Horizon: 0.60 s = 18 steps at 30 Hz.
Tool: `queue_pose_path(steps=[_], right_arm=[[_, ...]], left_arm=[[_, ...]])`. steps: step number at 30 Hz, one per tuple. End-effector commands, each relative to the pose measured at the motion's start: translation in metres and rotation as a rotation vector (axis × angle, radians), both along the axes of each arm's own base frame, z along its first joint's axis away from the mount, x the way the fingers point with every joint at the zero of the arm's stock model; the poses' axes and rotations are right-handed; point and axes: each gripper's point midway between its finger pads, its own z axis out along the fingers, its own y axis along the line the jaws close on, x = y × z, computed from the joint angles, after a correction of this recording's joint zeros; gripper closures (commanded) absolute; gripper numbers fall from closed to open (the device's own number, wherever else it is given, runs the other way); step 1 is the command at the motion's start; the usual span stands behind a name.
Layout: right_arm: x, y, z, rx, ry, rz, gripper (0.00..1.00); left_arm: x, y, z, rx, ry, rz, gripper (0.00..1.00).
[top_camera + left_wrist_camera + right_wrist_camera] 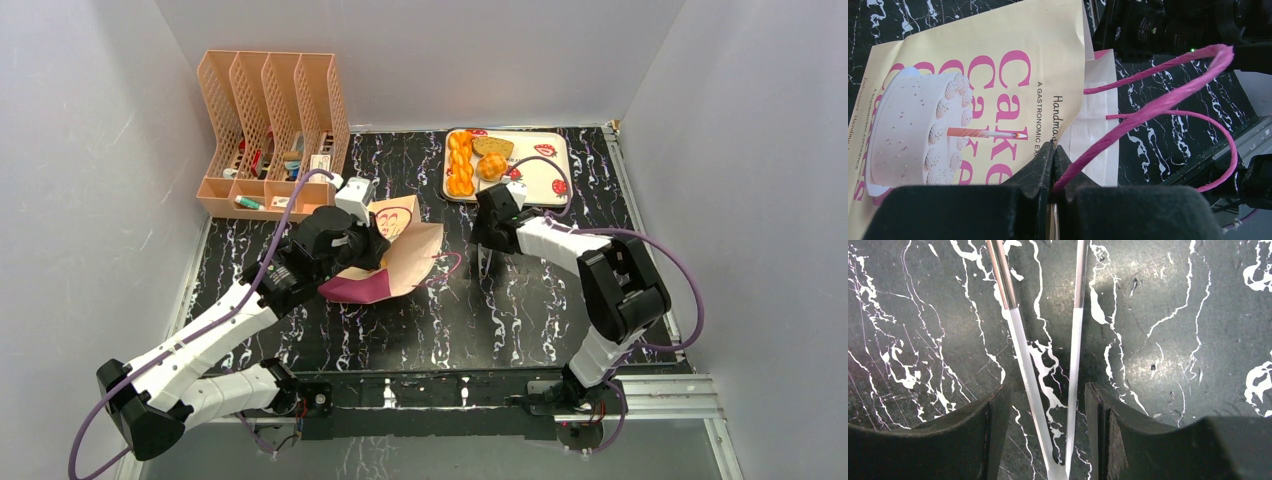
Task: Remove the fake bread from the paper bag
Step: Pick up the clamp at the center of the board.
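Note:
The paper bag lies tilted at the table's middle, its mouth facing right, cake print and pink lettering showing. My left gripper is shut on one pink cord handle at the bag's rim, above the bag's middle. Fake bread sits on the tray: a braided loaf, a round bun and a brownish piece. The bag's inside is partly visible. My right gripper hangs right of the bag, its jaws round metal tongs, whose tips are spread with nothing between them.
A peach file rack with small items stands at the back left. The strawberry-print tray is at the back right, near the wall. The second bag handle loops onto the black marble tabletop between bag and right gripper.

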Motion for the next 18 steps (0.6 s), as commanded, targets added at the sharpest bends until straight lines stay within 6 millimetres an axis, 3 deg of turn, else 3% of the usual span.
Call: queue_pose_path(steps=[1,13,18], right_arm=[[0.002,0.002,0.021,0.022,-0.056,0.009,0.47],[0.008,0.001,-0.004,-0.020,-0.034,0.016,0.48],[0.006,0.002,-0.010,-0.022,-0.017,0.029,0.60]], left_arm=[[0.001,0.005,-0.004,0.003,0.008,0.022,1.00],[0.000,0.010,-0.006,0.007,0.017,0.040,1.00],[0.001,0.011,-0.005,0.012,0.011,0.047,1.00]])
